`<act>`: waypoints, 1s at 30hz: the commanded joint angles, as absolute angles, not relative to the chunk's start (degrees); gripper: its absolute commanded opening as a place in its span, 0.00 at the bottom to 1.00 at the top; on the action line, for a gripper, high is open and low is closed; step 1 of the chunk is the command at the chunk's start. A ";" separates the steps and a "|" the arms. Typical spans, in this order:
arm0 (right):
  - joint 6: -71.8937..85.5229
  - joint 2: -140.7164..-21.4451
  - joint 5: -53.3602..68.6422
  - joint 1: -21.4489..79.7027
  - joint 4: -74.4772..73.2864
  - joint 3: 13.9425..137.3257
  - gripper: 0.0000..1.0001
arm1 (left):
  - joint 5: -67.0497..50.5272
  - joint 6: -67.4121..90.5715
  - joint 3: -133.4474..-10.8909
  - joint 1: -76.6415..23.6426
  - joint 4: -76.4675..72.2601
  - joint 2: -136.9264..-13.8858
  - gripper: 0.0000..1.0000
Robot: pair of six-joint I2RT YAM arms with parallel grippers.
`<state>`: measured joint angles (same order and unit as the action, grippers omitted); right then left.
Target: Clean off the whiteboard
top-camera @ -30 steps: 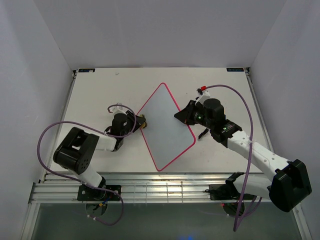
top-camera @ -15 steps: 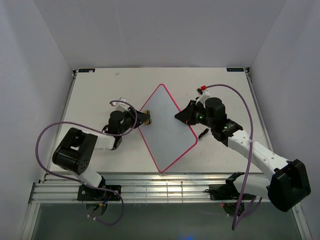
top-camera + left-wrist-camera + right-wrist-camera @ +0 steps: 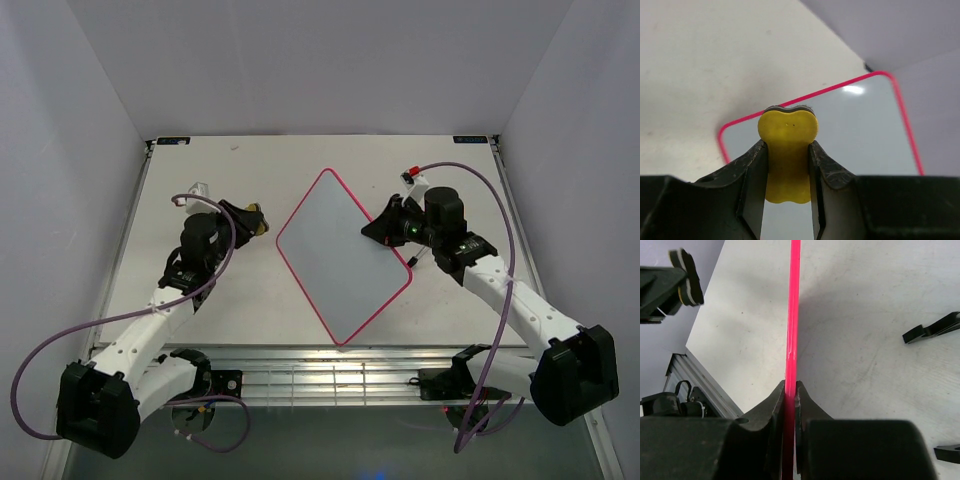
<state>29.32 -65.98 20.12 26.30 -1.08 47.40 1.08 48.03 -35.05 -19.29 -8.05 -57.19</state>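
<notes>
glossy white, pink-red-framed whiteboard (image 3: 345, 255) is held cornerwise, central above the table (image 3: 250, 290), its right edge pinched by the closed right claw (image 3: 375, 228). left claw (image 3: 257, 222) grips a yellow peanut-shaped eraser (image 3: 788, 132), just left of the board.

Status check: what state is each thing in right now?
Whiteboard: edge clamped by right gripper, no writing visible.
Eraser: held in left gripper, off the whiteboard.
Left gripper: shut on eraser.
Right gripper: shut on whiteboard.
Black feet: attached to whiteboard.
</notes>
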 commanded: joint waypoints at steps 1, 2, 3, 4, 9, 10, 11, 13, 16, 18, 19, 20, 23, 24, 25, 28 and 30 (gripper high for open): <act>24.36 -64.60 21.09 25.23 0.36 54.39 0.08 | 6.50 47.37 -35.51 -18.72 8.95 -56.69 0.00; 23.48 -64.86 20.75 25.22 -3.13 55.80 0.08 | 5.72 47.20 -35.07 -18.72 10.44 -56.78 0.00; 20.86 -65.12 20.66 25.22 -4.73 57.29 0.08 | 4.93 46.24 -34.55 -18.72 11.15 -58.00 0.00; 19.35 -65.91 20.22 25.22 -6.49 60.61 0.08 | 4.40 45.80 -34.28 -18.72 12.12 -58.88 0.00; 10.83 -68.11 17.84 25.05 -17.73 68.89 0.08 | 2.81 43.86 -29.63 -18.81 11.96 -61.70 0.09; 9.85 -68.46 18.10 24.70 -18.71 70.73 0.08 | 2.99 43.34 -29.10 -18.81 11.34 -61.70 0.10; 9.23 -68.64 18.19 24.44 -19.68 71.62 0.08 | 3.08 42.98 -28.83 -18.81 11.25 -61.96 0.12; 8.09 -69.08 19.15 23.04 -21.53 73.20 0.08 | 3.78 42.02 -28.65 -18.81 11.16 -63.28 0.22; 7.65 -69.69 23.35 20.40 -21.97 74.97 0.08 | 3.43 41.49 -28.39 -18.81 10.38 -65.38 0.36; 6.60 -70.13 24.87 19.34 -22.85 76.81 0.08 | 3.08 41.75 -28.13 -18.98 10.11 -66.18 0.45; 5.37 -70.57 25.57 18.29 -24.16 77.60 0.08 | 2.90 41.75 -27.69 -18.98 9.59 -66.62 0.57; 4.75 -70.75 26.10 17.67 -24.52 78.74 0.08 | 2.99 41.92 -27.60 -19.25 9.58 -66.80 0.63; 3.78 -71.10 28.99 13.72 -25.49 80.67 0.08 | 2.81 42.01 -27.33 -19.51 9.23 -67.24 0.78; 3.69 -71.54 31.18 11.88 -25.92 81.29 0.08 | 2.81 42.10 -27.25 -19.60 9.14 -67.24 0.81; 3.52 -71.80 32.16 11.08 -26.36 81.91 0.08 | 2.64 42.01 -27.16 -19.69 8.88 -67.15 0.83; 2.90 -72.60 34.80 8.88 -27.51 84.02 0.08 | 1.94 42.10 -26.90 -20.04 9.05 -66.36 0.88; 2.29 -72.95 35.85 7.13 -27.95 85.33 0.08 | 1.58 42.10 -27.16 -20.21 9.49 -64.79 0.94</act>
<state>3.01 -73.56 28.73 8.97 -32.82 79.66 2.48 42.35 -27.44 -19.81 10.26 -67.48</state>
